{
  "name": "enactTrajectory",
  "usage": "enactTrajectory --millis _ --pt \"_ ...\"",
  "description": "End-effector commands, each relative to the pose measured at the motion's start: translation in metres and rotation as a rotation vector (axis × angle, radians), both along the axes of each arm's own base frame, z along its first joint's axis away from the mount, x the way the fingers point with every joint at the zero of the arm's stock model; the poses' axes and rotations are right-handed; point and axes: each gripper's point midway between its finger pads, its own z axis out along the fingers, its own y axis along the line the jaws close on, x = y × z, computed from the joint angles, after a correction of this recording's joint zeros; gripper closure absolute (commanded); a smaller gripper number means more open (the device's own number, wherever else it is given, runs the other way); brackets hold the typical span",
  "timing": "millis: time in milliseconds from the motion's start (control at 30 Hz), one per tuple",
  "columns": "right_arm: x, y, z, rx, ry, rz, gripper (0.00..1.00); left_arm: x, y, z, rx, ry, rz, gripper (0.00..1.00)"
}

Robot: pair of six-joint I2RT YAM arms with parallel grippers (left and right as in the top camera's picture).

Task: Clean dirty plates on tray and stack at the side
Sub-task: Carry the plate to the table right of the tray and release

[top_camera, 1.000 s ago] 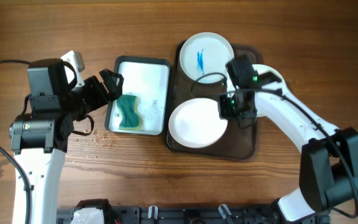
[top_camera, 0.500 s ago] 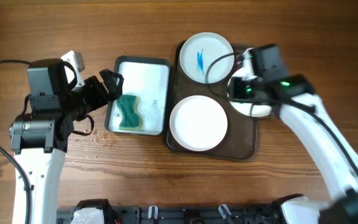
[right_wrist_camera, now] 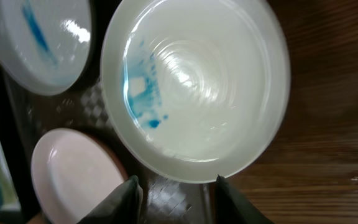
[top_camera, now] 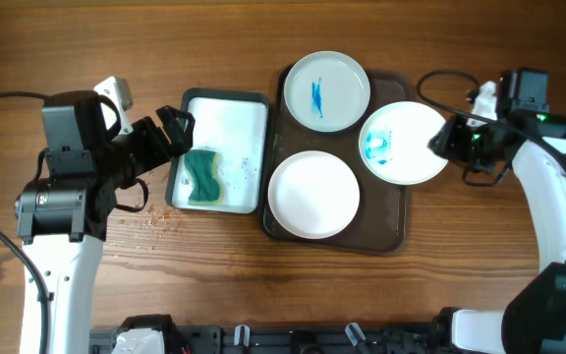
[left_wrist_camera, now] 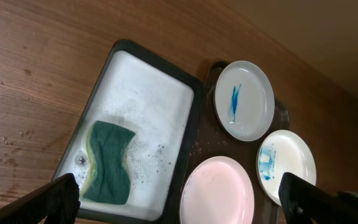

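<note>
Your right gripper [top_camera: 454, 141] stood part-open, holding nothing, just off the tray's [top_camera: 386, 236] right edge. The smeared plate [top_camera: 404, 143] overhung that edge. Your left gripper [top_camera: 177, 136], spread wide and empty, hovered left of the tray. In my judgement, you needed a firm pinch on the overhanging rim.

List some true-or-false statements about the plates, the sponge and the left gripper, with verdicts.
1. The sponge lies in the tub. True.
2. All three plates are smeared. False: the front plate is plain white.
3. The right plate overhangs the tray's right edge. True.
4. The left gripper holds the sponge. False: it is open and empty.
5. The back plate is clean. False: it has a blue streak.
</note>
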Motion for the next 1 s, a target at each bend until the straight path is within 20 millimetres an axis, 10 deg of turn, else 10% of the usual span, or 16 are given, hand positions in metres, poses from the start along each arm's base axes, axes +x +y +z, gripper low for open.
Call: enactTrajectory --millis 0,367,533,633,700,967 --pt "-0.032 0.069 -0.015 0.131 0.072 0.251 0.60 0.001 0.001 0.006 -0.004 -0.013 0.008 0.00" --pt "-0.063 0.134 -0.101 -0.125 0.037 0.317 0.60 0.001 0.001 0.006 -0.004 -0.012 0.008 0.00" --pt "-0.056 0.125 -0.106 -0.204 -0.002 0.264 0.96 0.001 0.001 0.006 -0.005 -0.012 0.008 0.00" --pt "-0.058 0.123 -0.106 -0.212 0.008 0.261 0.91 0.001 0.001 0.006 -0.005 -0.012 0.008 0.00" --pt "-0.060 0.124 -0.107 -0.206 0.017 0.264 0.69 0.001 0.001 0.006 -0.004 -0.012 0.008 0.00" --pt "-0.066 0.130 -0.124 -0.147 0.016 0.225 0.96 0.001 0.001 0.006 -0.005 -0.012 0.008 0.00"
